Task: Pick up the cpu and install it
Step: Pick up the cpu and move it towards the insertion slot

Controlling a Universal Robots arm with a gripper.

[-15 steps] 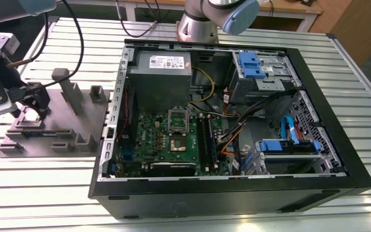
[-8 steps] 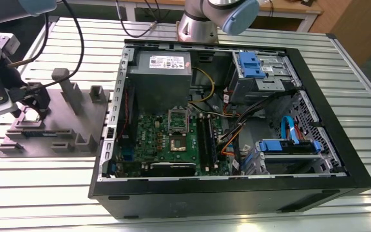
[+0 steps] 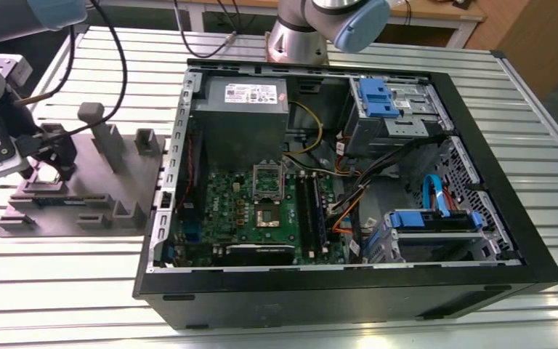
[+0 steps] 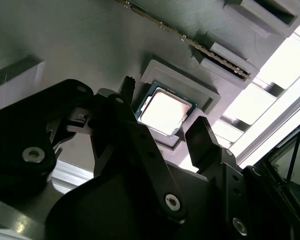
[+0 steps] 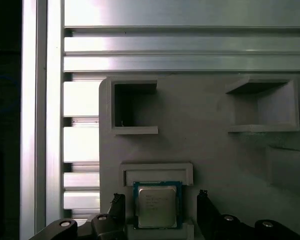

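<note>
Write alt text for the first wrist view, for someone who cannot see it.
The cpu lies flat in a framed recess of a grey fixture plate, the open end effector's fingers either side of it, not touching. The plate has two rectangular pockets and sits on a slotted aluminium table.

A: The cpu [image 5: 156, 205] is showing a smooth, gleaming metal top.
B: The grey holder [image 5: 210, 150] is looking matt, like plastic, and the ribbed table [image 5: 180, 50] is shining as bare metal.

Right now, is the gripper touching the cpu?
Apart. In the first wrist view the gripper straddles the cpu, with grey holder showing between it and both fingers.
</note>
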